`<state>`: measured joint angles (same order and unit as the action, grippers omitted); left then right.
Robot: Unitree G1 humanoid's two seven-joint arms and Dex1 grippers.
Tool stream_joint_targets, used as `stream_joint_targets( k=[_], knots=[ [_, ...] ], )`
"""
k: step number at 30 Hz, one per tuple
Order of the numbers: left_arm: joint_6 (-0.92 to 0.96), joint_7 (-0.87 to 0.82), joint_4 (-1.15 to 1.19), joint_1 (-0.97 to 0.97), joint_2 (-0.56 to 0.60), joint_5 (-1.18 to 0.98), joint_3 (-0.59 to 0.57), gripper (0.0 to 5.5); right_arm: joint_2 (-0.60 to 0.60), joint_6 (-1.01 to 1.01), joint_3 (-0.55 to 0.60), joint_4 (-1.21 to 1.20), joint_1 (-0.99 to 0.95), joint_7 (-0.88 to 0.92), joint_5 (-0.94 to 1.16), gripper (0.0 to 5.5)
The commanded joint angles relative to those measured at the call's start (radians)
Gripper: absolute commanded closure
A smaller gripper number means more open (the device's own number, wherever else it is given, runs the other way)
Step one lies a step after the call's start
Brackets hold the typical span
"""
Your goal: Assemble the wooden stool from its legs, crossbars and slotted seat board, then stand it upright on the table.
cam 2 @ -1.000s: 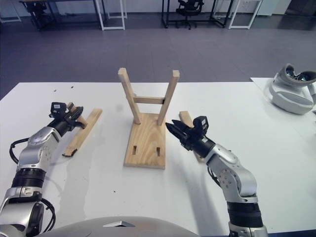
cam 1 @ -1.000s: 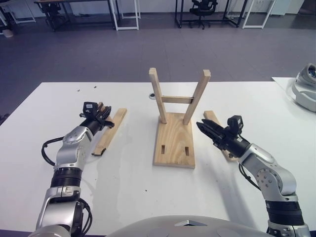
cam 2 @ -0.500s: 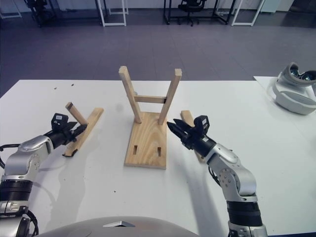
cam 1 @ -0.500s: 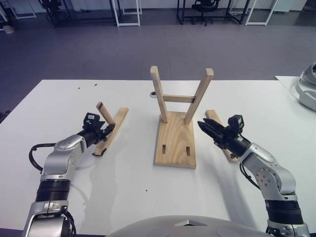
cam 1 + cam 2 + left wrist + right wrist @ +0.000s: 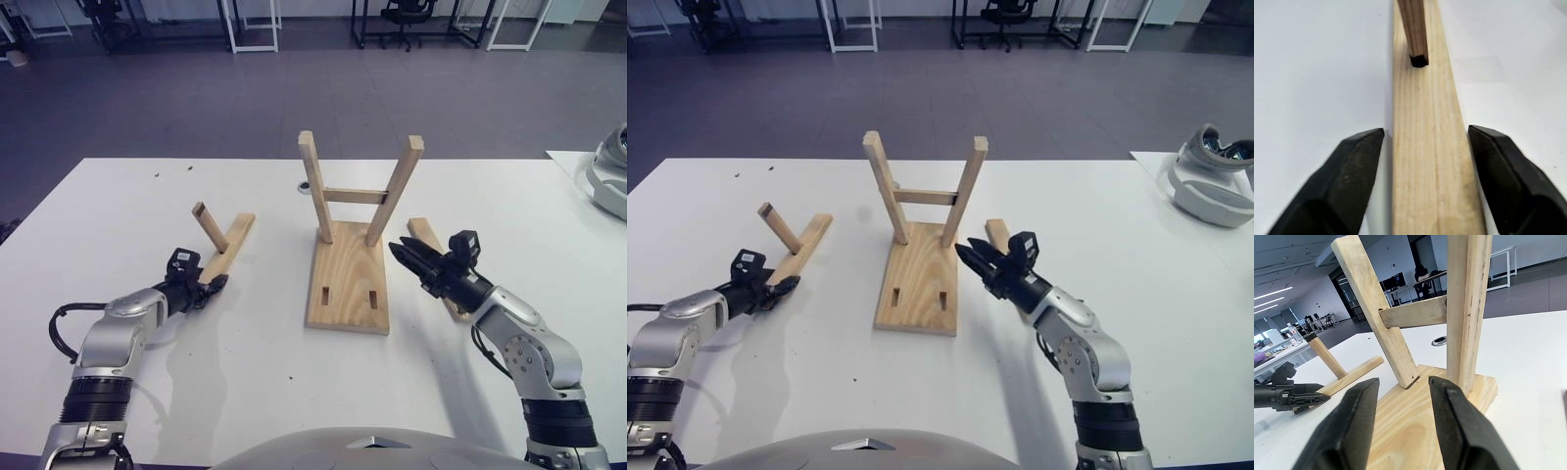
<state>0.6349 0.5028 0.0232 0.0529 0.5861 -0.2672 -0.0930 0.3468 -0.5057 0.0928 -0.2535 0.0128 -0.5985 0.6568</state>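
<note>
The white table (image 5: 255, 392) spans the lower two thirds of the head view. At its centre lies the slotted seat board (image 5: 345, 284), flat on the table. Two legs stand up from its far end, the left leg (image 5: 313, 186) and the right leg (image 5: 394, 191); they splay apart toward the top, and a crossbar (image 5: 353, 196) joins them about halfway up. Left of centre a loose leg (image 5: 233, 240) lies flat at a slant, with a short crossbar (image 5: 209, 226) sticking up from its far part. Right of centre a second loose leg (image 5: 423, 233) lies flat, its near part hidden under the right arm. A white headset (image 5: 607, 181) sits at the right edge of the frame. The left gripper (image 5: 214, 287) is low on the table at the near end of the left loose leg; its fingers are spread and sit just beside each edge of the wood, which runs between them. The right gripper (image 5: 400, 252) hangs just beside the board's right edge, near the foot of the right leg; its fingers are parted and hold nothing. Two small slots, one (image 5: 323, 292) beside the other (image 5: 371, 297), are cut in the board's near half.
</note>
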Motion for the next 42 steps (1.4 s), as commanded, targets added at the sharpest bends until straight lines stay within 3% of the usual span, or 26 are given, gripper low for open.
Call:
stream_joint_targets(
  k=[1, 6, 10, 13, 19, 22, 27, 35, 42],
  knots=[
    [-0.033, 0.024, 0.033, -0.01, 0.019, 0.037, 0.024, 2.99, 0.005, -0.001, -0.004, 0.002, -0.004, 0.012, -0.024, 3.6],
    [-0.194, 0.086, 0.051, -0.011, 0.006, 0.021, 0.007, 3.45, 0.008, -0.028, 0.02, -0.014, -0.039, 0.015, -0.004, 3.6],
    [-0.304, 0.13, -0.015, 0.095, -0.017, -0.18, -0.223, 3.47, -0.005, -0.126, 0.124, -0.083, -0.184, 0.066, 0.208, 3.6],
    [-0.282, 0.157, -0.15, 0.194, 0.025, -0.3, -0.292, 3.47, -0.028, -0.198, 0.168, -0.118, -0.432, 0.205, 0.416, 3.6],
    [-0.165, 0.125, -0.4, 0.405, 0.011, -0.376, -0.138, 3.47, -0.215, -0.201, 0.128, 0.005, -0.822, 0.504, 0.58, 3.6],
    [-0.149, 0.138, -0.46, 0.431, 0.001, -0.356, -0.044, 3.47, -0.265, -0.192, 0.124, 0.025, -0.849, 0.568, 0.595, 3.6],
    [-0.167, 0.142, -0.502, 0.412, 0.027, -0.292, 0.015, 3.47, -0.279, -0.194, 0.13, 0.015, -0.847, 0.611, 0.629, 3.6],
    [-0.177, 0.109, -0.504, 0.427, 0.007, -0.261, 0.005, 3.47, -0.268, -0.184, 0.148, 0.022, -0.803, 0.669, 0.629, 3.82],
    [-0.178, 0.093, -0.496, 0.427, -0.012, -0.258, -0.007, 3.47, -0.274, -0.168, 0.168, 0.024, -0.804, 0.68, 0.66, 2.59]
  ],
)
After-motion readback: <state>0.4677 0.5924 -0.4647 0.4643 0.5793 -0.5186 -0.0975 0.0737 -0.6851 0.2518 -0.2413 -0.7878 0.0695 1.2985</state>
